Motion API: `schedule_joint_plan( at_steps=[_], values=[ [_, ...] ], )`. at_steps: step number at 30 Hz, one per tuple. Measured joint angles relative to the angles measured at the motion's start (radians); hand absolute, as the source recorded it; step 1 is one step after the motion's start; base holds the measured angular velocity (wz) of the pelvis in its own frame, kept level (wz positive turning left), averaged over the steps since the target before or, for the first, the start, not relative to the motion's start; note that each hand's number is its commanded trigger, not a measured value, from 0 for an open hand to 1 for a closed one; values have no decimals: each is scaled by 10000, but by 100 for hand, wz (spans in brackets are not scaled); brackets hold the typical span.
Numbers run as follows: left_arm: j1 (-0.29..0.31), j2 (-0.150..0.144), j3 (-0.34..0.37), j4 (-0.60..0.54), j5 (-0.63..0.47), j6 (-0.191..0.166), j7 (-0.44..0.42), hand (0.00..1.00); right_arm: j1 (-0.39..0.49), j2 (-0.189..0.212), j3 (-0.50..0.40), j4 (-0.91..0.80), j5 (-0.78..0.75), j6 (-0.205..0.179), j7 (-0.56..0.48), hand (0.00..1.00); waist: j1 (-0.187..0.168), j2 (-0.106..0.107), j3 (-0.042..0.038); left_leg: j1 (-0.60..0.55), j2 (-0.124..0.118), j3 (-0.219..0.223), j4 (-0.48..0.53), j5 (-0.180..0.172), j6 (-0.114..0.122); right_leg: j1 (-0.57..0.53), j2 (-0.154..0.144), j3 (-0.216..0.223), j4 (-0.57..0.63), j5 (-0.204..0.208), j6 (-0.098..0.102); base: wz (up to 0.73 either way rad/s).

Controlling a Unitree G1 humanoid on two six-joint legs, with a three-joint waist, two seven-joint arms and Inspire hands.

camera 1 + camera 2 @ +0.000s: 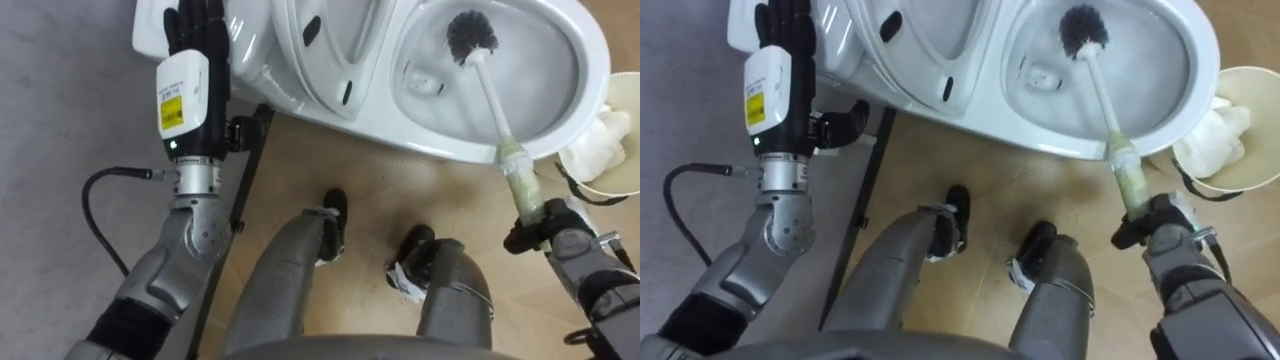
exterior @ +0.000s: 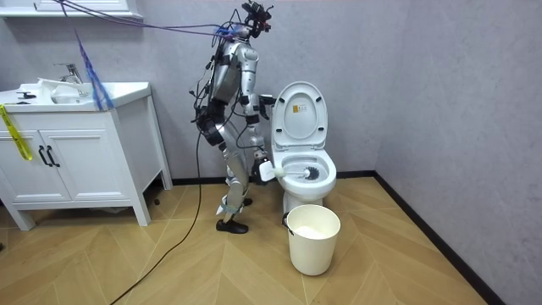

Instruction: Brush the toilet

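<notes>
A wooden floor and grey walls are seen around a white toilet (image 1: 335, 115) with its lid raised, and the robot stands just beside it, over the bowl. A toilet brush (image 1: 490, 90) is gripped by its handle in the curled fingers of the right hand (image 1: 545, 228), and its dark bristle head is placed inside the bowl. The left hand (image 1: 195, 40) is held with straight fingers at the cistern; whether it touches cannot be told. A pale bucket (image 2: 313, 246) stands on the floor near the toilet.
</notes>
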Motion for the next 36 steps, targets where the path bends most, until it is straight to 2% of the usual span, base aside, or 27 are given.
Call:
schedule_joint_plan(
  at_steps=[4,7,12,14,19,22,27,29,32,34,36],
  values=[
    [1,-4,33,51,1,2,-3,0,3,134,-97,206,195,-34,30,100,-90,-5,4,38,-19,9,-116,47,81,-18,10,39,5,28,28,2],
    [5,-27,36,174,2,-3,22,0,-68,133,-268,307,-255,-15,32,100,-135,-7,6,142,-67,4,-267,93,144,19,-7,51,3,58,30,4],
    [165,-28,-8,250,12,9,37,0,-130,51,-270,329,-2361,24,-262,100,-62,19,-11,354,-27,75,-473,92,143,199,7,27,-133,111,7,-4],
    [233,-30,-62,246,12,22,99,0,-238,-60,-311,334,-3349,73,-494,100,-26,14,-8,394,-25,127,-491,92,144,204,2,42,-135,115,6,-5],
    [241,5,-183,247,2,41,120,0,-462,-637,-29,195,-5971,265,-1129,100,202,-51,35,388,32,229,-403,88,144,185,-9,62,-118,109,-13,-2],
    [244,14,-289,251,5,42,143,0,-699,-960,-28,-18,-7584,578,-1557,100,346,-117,76,297,38,260,-395,89,144,99,-9,57,-103,107,-17,0],
    [215,122,-254,369,-91,-252,295,0,-979,-1504,-16,-895,-9575,921,-1895,100,380,-262,109,147,86,304,-227,88,145,-67,9,164,20,108,-21,-4],
    [193,171,-199,377,-206,-338,295,0,-1049,-1531,-31,-1326,-10321,1121,-1962,100,378,-324,140,147,140,334,-191,88,144,-71,56,189,12,123,-47,-10],
    [32,173,28,563,-208,-564,292,0,-1135,-1531,-28,-1996,-11383,1313,-1965,100,539,-471,202,181,344,486,-145,75,122,-104,218,298,-32,197,-167,-20],
    [-128,177,99,735,-233,-706,287,0,-1165,-1492,-10,-2357,-11617,1446,-1911,100,604,-500,215,181,488,496,-139,69,85,-67,376,281,-139,282,-253,-15],
    [-200,317,150,725,-634,-910,283,0,-1075,-1372,123,-3064,-11814,1568,-1807,100,582,-601,255,172,629,479,-165,72,8,-25,536,252,-222,345,-320,-7]
  ],
)
